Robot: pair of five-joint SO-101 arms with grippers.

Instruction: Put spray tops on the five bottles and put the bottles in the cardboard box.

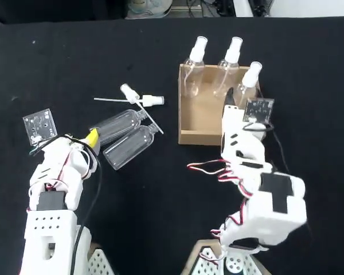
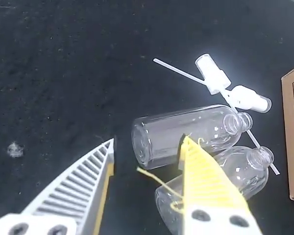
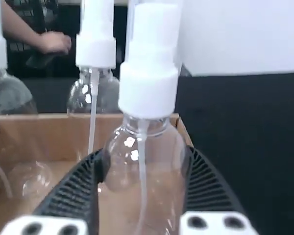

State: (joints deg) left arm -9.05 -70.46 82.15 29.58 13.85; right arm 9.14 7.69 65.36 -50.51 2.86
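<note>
Two uncapped clear bottles lie side by side on the black table, one (image 1: pixel 121 122) (image 2: pixel 186 133) farther back than the other (image 1: pixel 132 146) (image 2: pixel 235 171). Two loose white spray tops (image 1: pixel 129 92) (image 1: pixel 152 101) (image 2: pixel 213 74) with thin tubes lie just behind them. My left gripper (image 1: pixel 93 137) (image 2: pixel 148 143) is open, its white and yellow fingers on either side of the farther bottle's base. In the cardboard box (image 1: pixel 203 117) stand three capped bottles (image 1: pixel 193 71) (image 1: pixel 227 71). My right gripper (image 1: pixel 238 98) (image 3: pixel 143 156) is part open around the third one (image 1: pixel 249 85) (image 3: pixel 144 147) at the box's right side.
Two camera circuit boards stand on the arms' wrists (image 1: pixel 40 126) (image 1: pixel 258 110). Loose red and white wires (image 1: pixel 209 167) hang by the right arm in front of the box. Black table surface lies open between the arms and at the far left.
</note>
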